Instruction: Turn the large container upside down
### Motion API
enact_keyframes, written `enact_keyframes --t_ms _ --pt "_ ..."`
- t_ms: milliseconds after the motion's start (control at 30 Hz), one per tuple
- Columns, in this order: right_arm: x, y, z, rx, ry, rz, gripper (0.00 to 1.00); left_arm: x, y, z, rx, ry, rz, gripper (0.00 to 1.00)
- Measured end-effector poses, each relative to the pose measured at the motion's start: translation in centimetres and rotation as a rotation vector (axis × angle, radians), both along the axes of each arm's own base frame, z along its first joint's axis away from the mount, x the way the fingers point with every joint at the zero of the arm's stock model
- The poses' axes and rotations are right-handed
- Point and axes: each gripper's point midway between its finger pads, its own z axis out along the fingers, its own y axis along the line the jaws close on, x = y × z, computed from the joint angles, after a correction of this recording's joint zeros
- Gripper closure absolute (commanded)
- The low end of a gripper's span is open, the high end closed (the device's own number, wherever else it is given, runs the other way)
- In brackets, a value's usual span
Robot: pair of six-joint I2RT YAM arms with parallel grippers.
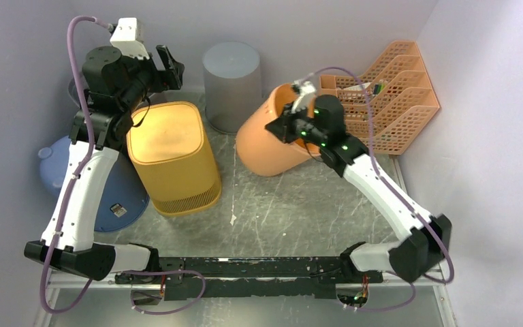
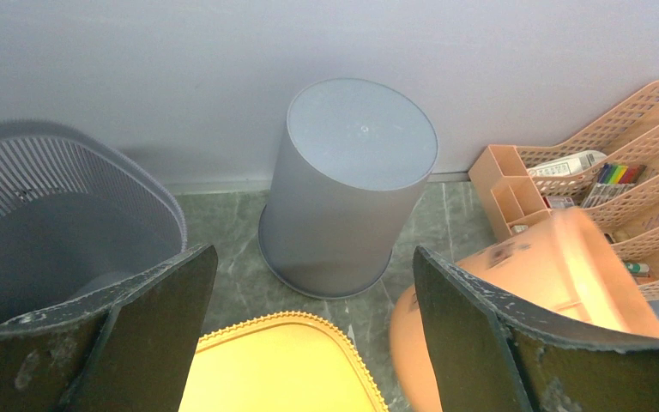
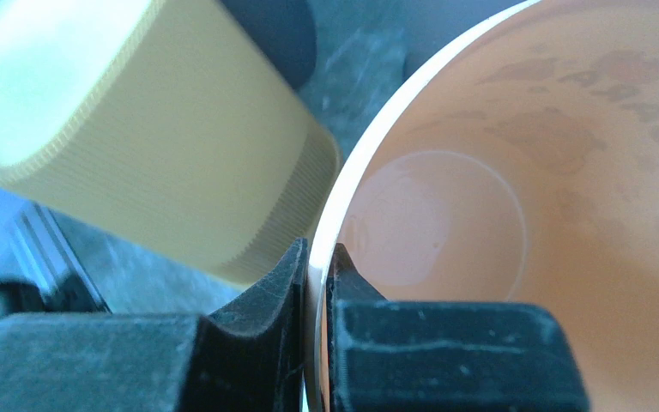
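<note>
My right arm reaches from its base at 5 o'clock, the white link slanting toward 11 o'clock and the wrist bent over the orange bin [image 1: 264, 144], which sits at about 1 o'clock on the surface [image 1: 293, 211]. The right end effector [image 1: 279, 128] is clamped on the bin's rim; in the wrist view one finger [image 3: 266, 292] presses the outer wall and the other sits inside, with the pale round bottom of the bin visible beyond. The bin is tipped, mouth toward 2 o'clock and the file rack [image 1: 395, 88], base toward 8 o'clock. My left arm rises from 7 o'clock, its link running straight toward 12, the wrist held high near the far left corner of the yellow bin [image 1: 171, 155]. The left end effector [image 1: 170, 68] is spread wide and grips nothing, aimed at the grey bin [image 1: 231, 82], which stands bottom up at 12 o'clock. The yellow bin also stands bottom up.
</note>
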Motion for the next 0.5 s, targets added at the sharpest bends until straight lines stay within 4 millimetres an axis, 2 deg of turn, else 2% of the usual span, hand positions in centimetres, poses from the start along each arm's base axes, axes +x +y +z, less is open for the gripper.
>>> enact_keyframes --t_ms 100,167,233,500 --pt "0.2 -3.0 2.3 0.156 -0.041 -0.093 1.00 -0.5 0.1 1.2 0.000 -0.018 -0.001 0.05" --pt "-0.3 -3.5 3.4 0.257 -0.060 -0.104 1.00 -0.8 0.2 2.1 -0.003 -0.036 -0.002 0.05" --pt "-1.0 -3.7 3.6 0.369 -0.049 -0.098 1.00 -1.1 0.3 3.0 -0.007 -0.057 -0.002 0.06" --pt "-2.3 -4.1 -0.3 0.691 0.098 -0.092 1.00 -1.5 0.4 3.0 0.004 -0.055 -0.002 0.07"
